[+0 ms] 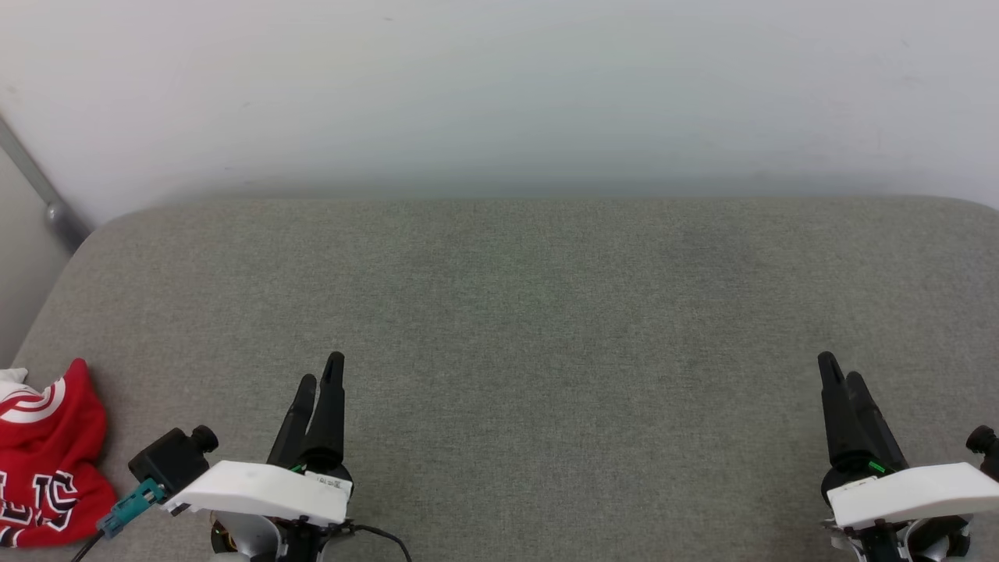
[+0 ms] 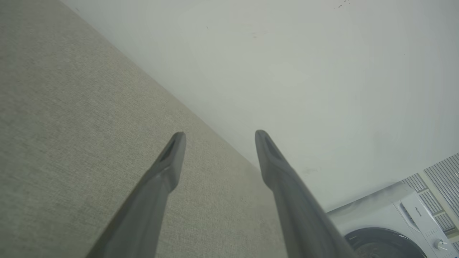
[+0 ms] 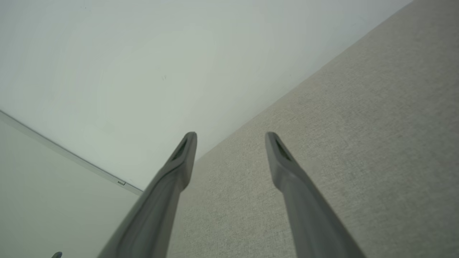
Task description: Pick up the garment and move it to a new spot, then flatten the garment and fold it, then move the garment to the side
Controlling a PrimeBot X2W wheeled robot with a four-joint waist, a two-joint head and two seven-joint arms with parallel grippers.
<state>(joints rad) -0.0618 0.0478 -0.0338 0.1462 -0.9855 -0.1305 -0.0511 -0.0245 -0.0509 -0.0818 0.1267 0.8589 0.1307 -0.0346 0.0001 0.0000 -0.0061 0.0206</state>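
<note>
The garment (image 1: 47,460), a red jersey with white trim and black white-outlined letters, lies crumpled at the far left edge of the grey padded surface (image 1: 546,312), partly cut off by the frame. My left gripper (image 1: 320,375) hovers at the lower left, to the right of the garment and apart from it, its fingers open with nothing between them (image 2: 219,134). At the lower right stands my right gripper (image 1: 839,367), also open and empty (image 3: 231,135). Both point toward the far wall.
A pale wall (image 1: 499,94) rises behind the surface's far edge. A grey metal bar (image 1: 35,191) slants at the far left. A white washing machine (image 2: 394,222) sits beyond the surface in the left wrist view.
</note>
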